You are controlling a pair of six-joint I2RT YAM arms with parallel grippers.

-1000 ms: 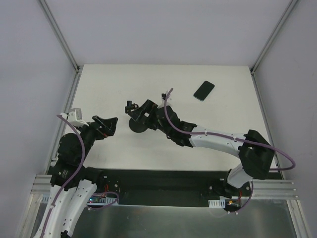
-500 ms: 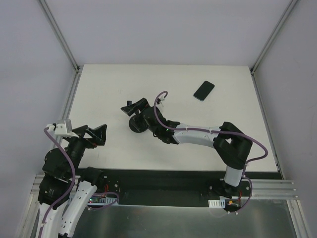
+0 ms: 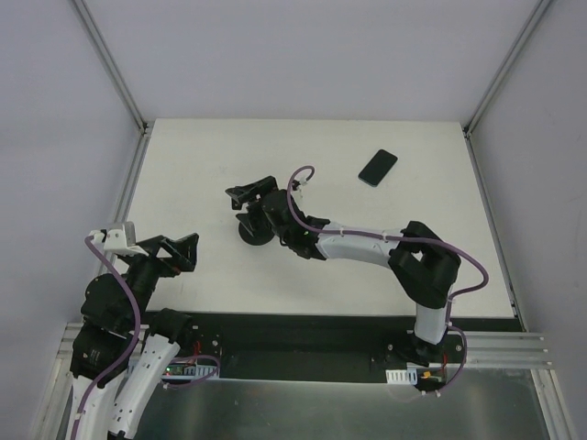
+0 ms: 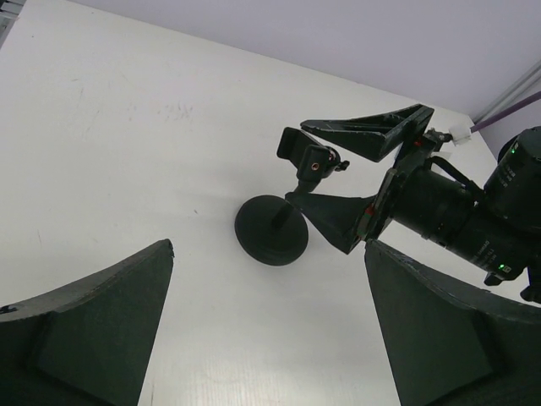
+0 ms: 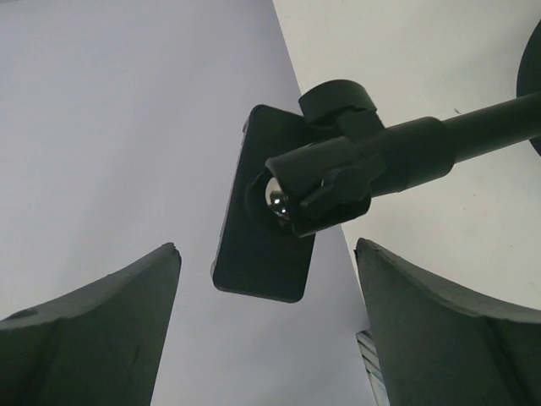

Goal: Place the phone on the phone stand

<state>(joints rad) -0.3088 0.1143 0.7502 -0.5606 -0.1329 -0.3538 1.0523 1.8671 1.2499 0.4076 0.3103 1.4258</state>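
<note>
Both arms, the left arm (image 3: pixel 110 307) and the right arm (image 3: pixel 358 246), have black joints and white link shells. A thin purple cable (image 4: pixel 511 108) runs along each one. The fingers (image 4: pixel 93 330) are matt black, wide and wedge-shaped. A small green light (image 4: pixel 500 269) shows on the right wrist.

White table (image 3: pixel 202 165); pale grey walls (image 3: pixel 303 55); aluminium corner posts (image 3: pixel 110 64) at back.

Left arm: folded close above its base, wrist roughly level, left gripper (image 3: pixel 186 252) facing right, jaws wide apart. Right arm: elbow bent sharply above its base, forearm stretched low and far to the left, right gripper (image 3: pixel 246 207) rolled onto its side, jaws wide apart.
</note>
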